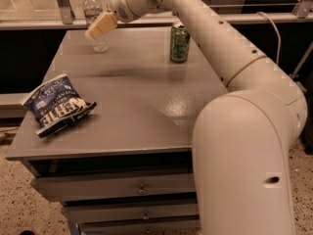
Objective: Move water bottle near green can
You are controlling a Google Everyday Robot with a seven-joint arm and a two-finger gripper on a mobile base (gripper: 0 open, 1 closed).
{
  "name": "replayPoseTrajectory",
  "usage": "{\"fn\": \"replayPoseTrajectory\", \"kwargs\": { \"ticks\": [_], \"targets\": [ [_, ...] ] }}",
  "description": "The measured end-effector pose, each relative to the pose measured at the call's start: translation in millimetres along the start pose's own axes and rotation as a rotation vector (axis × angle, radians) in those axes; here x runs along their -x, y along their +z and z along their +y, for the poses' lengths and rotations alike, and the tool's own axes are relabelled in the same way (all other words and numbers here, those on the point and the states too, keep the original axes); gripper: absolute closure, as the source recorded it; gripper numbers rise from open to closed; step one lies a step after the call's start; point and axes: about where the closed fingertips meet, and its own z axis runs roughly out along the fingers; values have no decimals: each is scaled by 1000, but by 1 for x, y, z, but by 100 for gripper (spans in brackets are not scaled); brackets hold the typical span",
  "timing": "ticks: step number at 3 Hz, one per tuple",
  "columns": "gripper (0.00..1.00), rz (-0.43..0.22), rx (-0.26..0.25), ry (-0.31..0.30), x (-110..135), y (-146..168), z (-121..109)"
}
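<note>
The water bottle, clear with a white cap, stands upright at the far left of the grey table. The green can stands upright at the far middle-right of the table, well apart from the bottle. My gripper is at the end of the white arm that reaches across from the right. It hangs right in front of the bottle and covers the bottle's middle, so only the cap, neck and base show.
A blue chip bag lies at the table's left front. The table has drawers below its front edge. A railing and dark shelving run behind the table. My white arm fills the right side of the view.
</note>
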Motion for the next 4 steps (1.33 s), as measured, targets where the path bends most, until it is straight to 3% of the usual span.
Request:
{"fn": "replayPoseTrajectory", "kwargs": {
  "ticks": [2,4],
  "targets": [
    [0,-7,-29,56,-1,57,-16],
    [47,-13,-63,121,-6,81,-32]
  ]
}}
